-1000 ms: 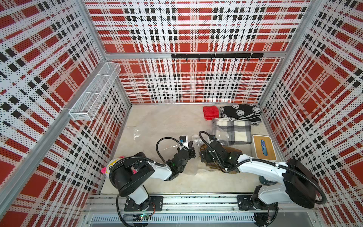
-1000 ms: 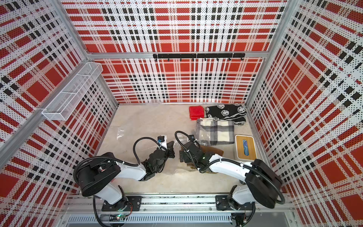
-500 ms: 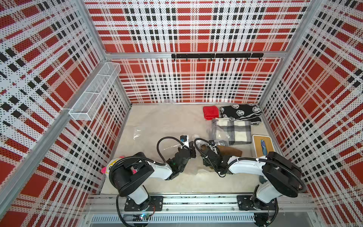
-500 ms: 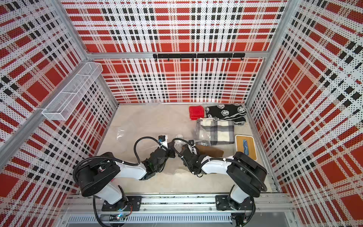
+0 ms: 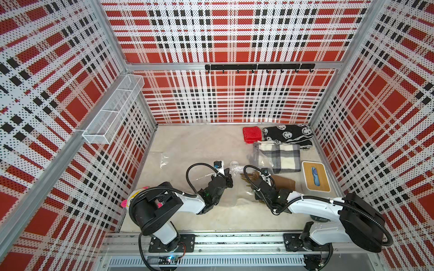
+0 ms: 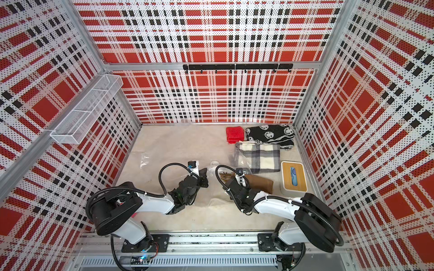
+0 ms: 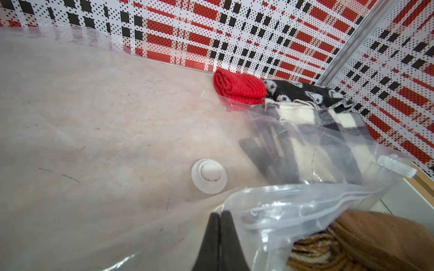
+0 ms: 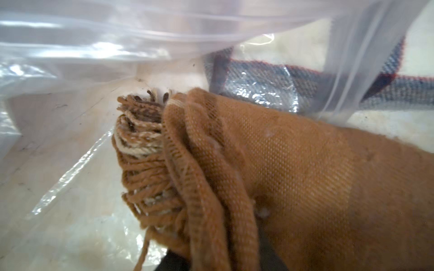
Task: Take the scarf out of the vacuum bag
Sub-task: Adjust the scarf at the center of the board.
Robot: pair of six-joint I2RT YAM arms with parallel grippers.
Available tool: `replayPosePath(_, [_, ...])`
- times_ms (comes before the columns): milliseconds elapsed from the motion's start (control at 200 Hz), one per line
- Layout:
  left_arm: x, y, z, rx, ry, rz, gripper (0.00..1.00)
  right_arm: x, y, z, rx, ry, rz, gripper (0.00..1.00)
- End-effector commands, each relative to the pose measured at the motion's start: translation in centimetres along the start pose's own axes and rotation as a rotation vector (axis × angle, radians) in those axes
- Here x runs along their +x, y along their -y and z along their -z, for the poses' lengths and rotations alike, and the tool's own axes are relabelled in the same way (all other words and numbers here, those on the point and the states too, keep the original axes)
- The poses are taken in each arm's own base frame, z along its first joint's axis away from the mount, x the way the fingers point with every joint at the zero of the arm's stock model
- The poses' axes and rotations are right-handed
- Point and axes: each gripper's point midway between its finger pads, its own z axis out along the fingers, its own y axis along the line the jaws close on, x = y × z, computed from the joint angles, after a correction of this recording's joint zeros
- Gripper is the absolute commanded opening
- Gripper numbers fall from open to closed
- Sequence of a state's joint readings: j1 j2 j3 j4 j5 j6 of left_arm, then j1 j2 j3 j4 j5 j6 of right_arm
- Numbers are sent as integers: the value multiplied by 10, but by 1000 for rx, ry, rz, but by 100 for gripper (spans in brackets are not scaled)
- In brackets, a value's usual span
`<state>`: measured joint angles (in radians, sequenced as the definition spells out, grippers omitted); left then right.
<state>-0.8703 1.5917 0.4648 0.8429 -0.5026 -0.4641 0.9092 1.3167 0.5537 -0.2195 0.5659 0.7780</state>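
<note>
Left wrist view: the left gripper [image 7: 220, 214] has its black fingers pressed together on the clear film of the vacuum bag [image 7: 293, 211], with the bag's white valve [image 7: 209, 176] just beyond. Right wrist view: the right gripper [image 8: 218, 260] is clamped on the bunched fringe end of the brown scarf [image 8: 293, 169], under the bag's open zip edge. In a top view the scarf lies crosswise, fringe toward the left arm, tail near the wooden tray [image 5: 324, 185]. A plaid blanket [image 5: 278, 157] lies just behind it, partly under plastic.
</note>
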Motion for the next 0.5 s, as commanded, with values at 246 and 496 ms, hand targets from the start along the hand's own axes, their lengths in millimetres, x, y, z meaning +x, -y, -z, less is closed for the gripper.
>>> replayPosePath(246, [-47,4,0,38,72,28,0,7,57,17,81,8,-77,31])
replayPosePath(496, [-86,8,3,95,125,69,0,3,68,20,39,32,-155,32])
